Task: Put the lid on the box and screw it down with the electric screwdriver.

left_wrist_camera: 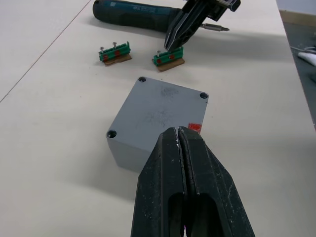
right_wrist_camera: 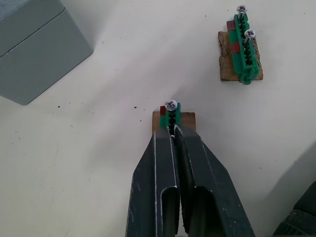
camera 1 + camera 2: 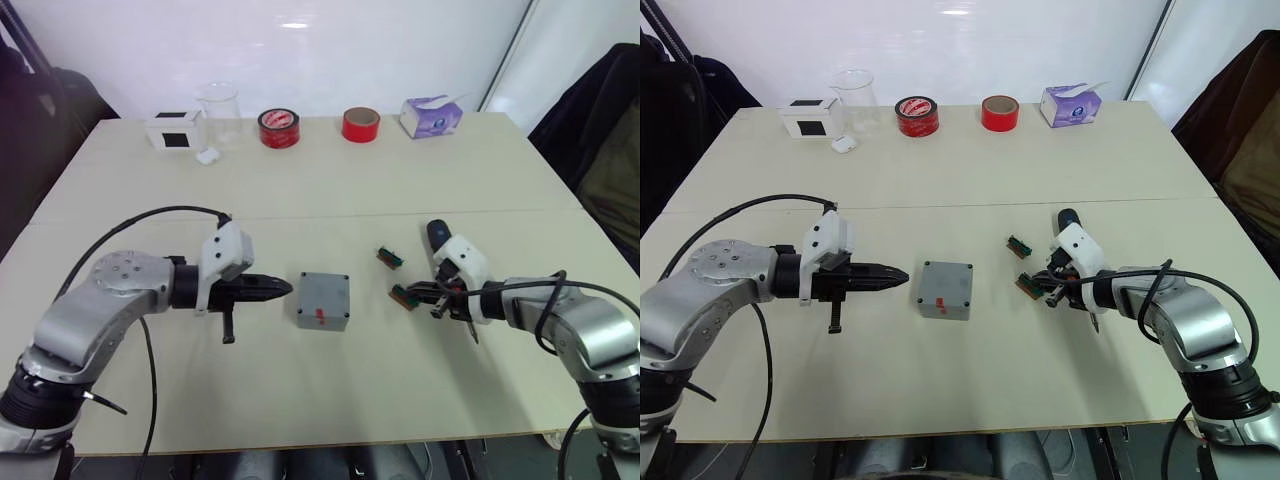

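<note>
The lid [image 1: 160, 106] already sits on the box [image 3: 323, 301] at mid-worktop. The left hand [image 3: 272, 289], fingers pressed together, points just beside the box. The right hand [image 2: 174, 129], beyond it, pinches a screw in the green holder [image 2: 171, 116]. The electric screwdriver [image 1: 136, 10] lies past that. Next likely: carry that screw to a corner hole.

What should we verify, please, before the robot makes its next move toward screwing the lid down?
1. Lid seated flush on the box: ok, its seam shows in the right wrist view.
2. Screws in the lid's corners: cannot tell; four dark corner spots show.
3. Electric screwdriver in hand: not ok, it lies on the table beside the right gripper.
4. Right gripper free: not ok, its closed tips sit at a green screw holder; a pinch cannot be told.
5. Left gripper clear of the box: ok, closed, just short of it.
6. Second green holder out of the way: ok.
</note>
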Robot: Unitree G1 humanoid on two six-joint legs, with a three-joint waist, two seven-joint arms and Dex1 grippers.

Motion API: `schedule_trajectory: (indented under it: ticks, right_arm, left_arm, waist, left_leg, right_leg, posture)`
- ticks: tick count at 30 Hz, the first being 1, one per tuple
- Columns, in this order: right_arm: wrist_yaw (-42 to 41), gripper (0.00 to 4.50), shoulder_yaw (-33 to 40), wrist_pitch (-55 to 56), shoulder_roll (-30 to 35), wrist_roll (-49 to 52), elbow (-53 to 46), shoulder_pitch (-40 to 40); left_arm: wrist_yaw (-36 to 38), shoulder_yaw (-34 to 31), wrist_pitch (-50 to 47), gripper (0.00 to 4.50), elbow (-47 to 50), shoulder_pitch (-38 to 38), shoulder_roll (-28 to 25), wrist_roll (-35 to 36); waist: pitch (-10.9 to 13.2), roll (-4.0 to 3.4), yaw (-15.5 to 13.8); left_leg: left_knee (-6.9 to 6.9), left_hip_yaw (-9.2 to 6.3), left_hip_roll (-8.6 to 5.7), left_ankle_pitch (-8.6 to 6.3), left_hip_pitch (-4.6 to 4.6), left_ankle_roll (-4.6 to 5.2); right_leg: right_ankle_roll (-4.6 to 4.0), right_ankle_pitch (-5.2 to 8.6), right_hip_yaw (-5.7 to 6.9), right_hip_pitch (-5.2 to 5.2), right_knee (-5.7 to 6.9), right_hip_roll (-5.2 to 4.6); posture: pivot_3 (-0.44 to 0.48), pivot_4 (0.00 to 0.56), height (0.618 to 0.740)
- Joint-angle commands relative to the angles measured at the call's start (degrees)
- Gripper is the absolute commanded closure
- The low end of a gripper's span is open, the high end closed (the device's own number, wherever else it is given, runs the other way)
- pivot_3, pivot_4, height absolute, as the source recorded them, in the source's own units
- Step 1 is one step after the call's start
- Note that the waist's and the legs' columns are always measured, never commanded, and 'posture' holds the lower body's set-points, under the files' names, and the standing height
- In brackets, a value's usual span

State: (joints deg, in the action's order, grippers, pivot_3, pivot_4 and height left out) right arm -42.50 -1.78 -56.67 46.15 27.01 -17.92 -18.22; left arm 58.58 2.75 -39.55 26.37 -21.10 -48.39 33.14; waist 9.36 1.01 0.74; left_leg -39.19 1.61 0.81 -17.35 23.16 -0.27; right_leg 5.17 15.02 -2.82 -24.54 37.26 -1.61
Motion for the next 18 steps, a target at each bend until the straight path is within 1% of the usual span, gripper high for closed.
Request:
schedule_trajectory:
  ticks: [1,8,12,16,18]
  right_arm:
    - [-0.2,4.43,1.5,-0.5,0.8,0.7,-2.1,-1.1]
    - [-0.9,4.43,4.3,-3.3,2.1,3.6,-4.1,-3.1]
    - [-2.5,4.43,6.0,-6.1,4.3,7.1,-7.6,-6.2]
    - [-2.7,4.43,4.6,-6.3,5.4,7.0,-8.0,-8.2]
    - [-2.6,4.43,4.0,-6.7,4.3,7.9,-8.6,-10.5]
  left_arm:
    - [0.0,-0.7,0.5,4.5,1.0,-1.1,-0.2,0.1]
    - [-0.3,-0.7,0.4,4.5,1.1,-1.0,-0.1,0.1]
    - [-0.3,-1.1,0.5,4.5,1.0,-0.6,-0.3,0.1]
    - [-0.5,-1.0,0.5,4.5,0.8,-0.8,-0.1,0.0]
    - [-0.6,-1.1,0.5,4.5,0.6,-0.8,-0.1,0.0]
  waist:
    - [0.0,0.0,0.0]
    - [0.0,0.0,0.0]
    - [0.0,-0.01,0.0]
    - [0.0,-0.01,0.1]
    - [0.0,-0.01,0.0]
  left_leg:
    - [0.0,0.0,0.0,0.0,0.0,0.0]
    - [0.0,0.0,0.0,0.0,0.0,0.0]
    - [0.0,0.0,0.0,0.0,0.0,0.0]
    - [-0.01,0.0,0.01,0.0,-0.02,0.0]
    - [-0.01,-0.02,0.02,0.0,-0.01,0.0]
  right_leg:
    - [0.0,0.0,0.0,0.0,0.0,0.0]
    - [0.0,0.0,0.0,0.0,0.01,0.0]
    - [0.0,0.0,0.0,0.0,0.01,-0.02]
    - [0.0,0.0,0.0,0.0,0.02,0.0]
    - [-0.01,0.0,0.01,0.0,0.01,0.0]
  posture:
    - [0.0,0.15,0.74]
    - [0.0,0.15,0.74]
    - [0.0,0.15,0.74]
    - [0.0,0.15,0.74]
    - [0.0,0.15,0.74]
